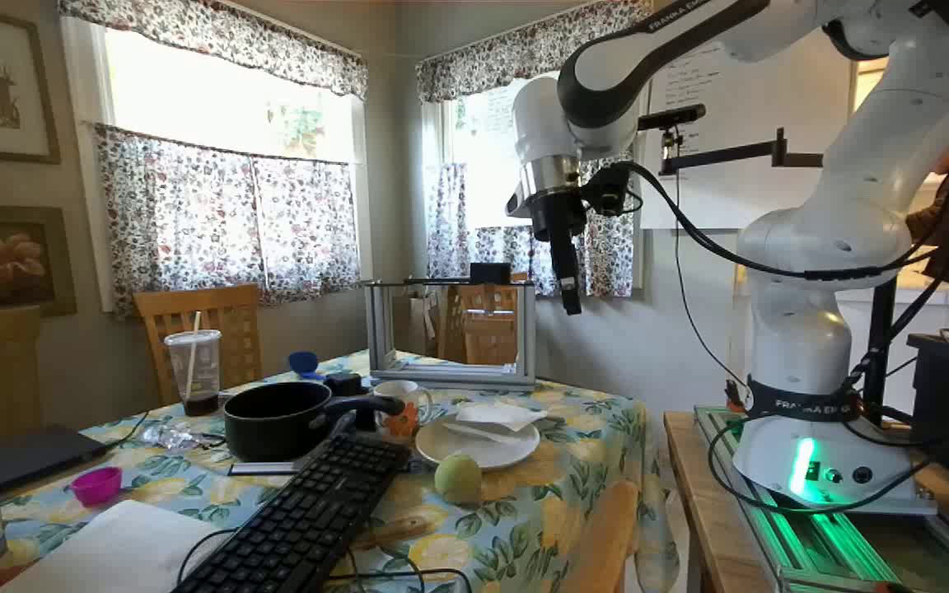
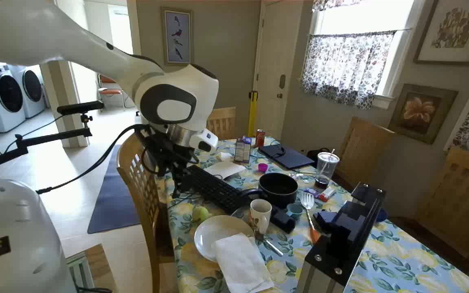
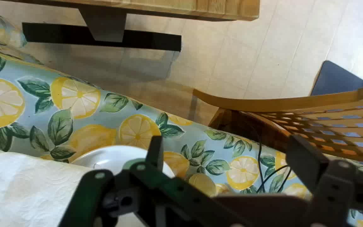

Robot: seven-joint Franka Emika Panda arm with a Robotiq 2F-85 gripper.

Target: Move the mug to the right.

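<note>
The mug is white with an orange flower marking. In an exterior view the mug [image 1: 403,403] stands upright between the black pot and the plate; in an exterior view the mug [image 2: 260,215] stands upright at the plate's edge, its handle not clearly visible. It is out of view in the wrist view. My gripper hangs high, fingers down, well above the table's edge and apart from the mug. It shows as the gripper [image 1: 570,305] in an exterior view. In the wrist view the gripper [image 3: 230,154] has its fingers wide apart with nothing between them.
A black pot [image 1: 268,424] with its handle towards the mug, a keyboard [image 1: 301,511], a white plate [image 1: 433,451] with a napkin [image 1: 501,414], and a green ball [image 1: 458,479] surround the mug. A metal frame [image 1: 458,379] stands behind. A chair [image 3: 295,104] stands by the table.
</note>
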